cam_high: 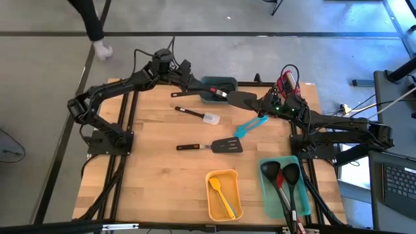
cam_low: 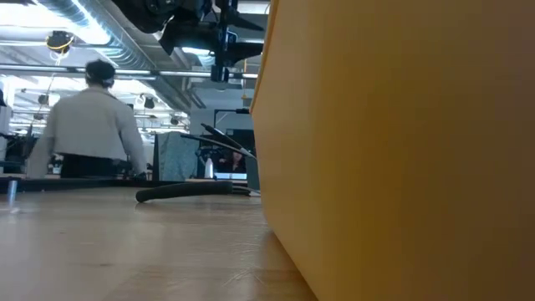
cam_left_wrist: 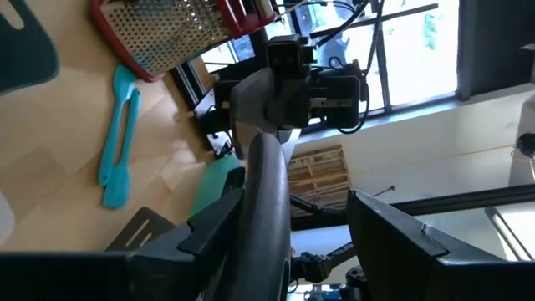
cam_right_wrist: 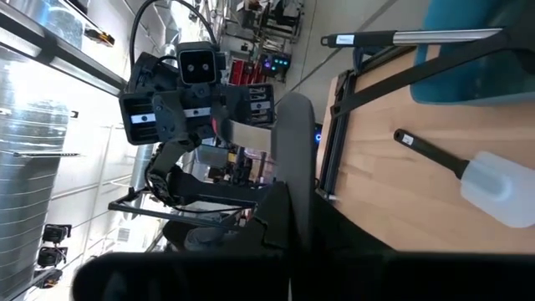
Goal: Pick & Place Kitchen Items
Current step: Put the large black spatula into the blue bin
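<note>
— Kitchen items: where do they lie?
— Mostly on the table (cam_high: 149,130); a white spatula (cam_high: 203,116) with a black handle lies toward the far edge; a teal spatula (cam_high: 249,125) lies right of it, nearer the right edge; a slotted turner (cam_high: 218,145) lies flat at the middle; each is apart from the others.
— And those in bins?
— A yellow spoon (cam_high: 221,194) lies in the yellow bin (cam_high: 210,209) at the near edge; just right of it, two red-trimmed ladles (cam_high: 281,177) lie in the teal tray (cam_high: 265,195) by the near right corner; a teal bin (cam_high: 227,82) stands at the middle of the far edge.
— What are the arms doing?
— Both meet at the far edge on one black turner (cam_high: 240,99), lifted just beside the teal bin; the left gripper (cam_high: 195,86) is half open at its handle end; the right gripper (cam_high: 263,104) is holding the head end.
— Anything else?
— A red-framed grater (cam_high: 286,80) stands at the far right corner; the low view is half filled by the yellow bin's wall, with a person (cam_low: 90,125) beyond the table.
</note>
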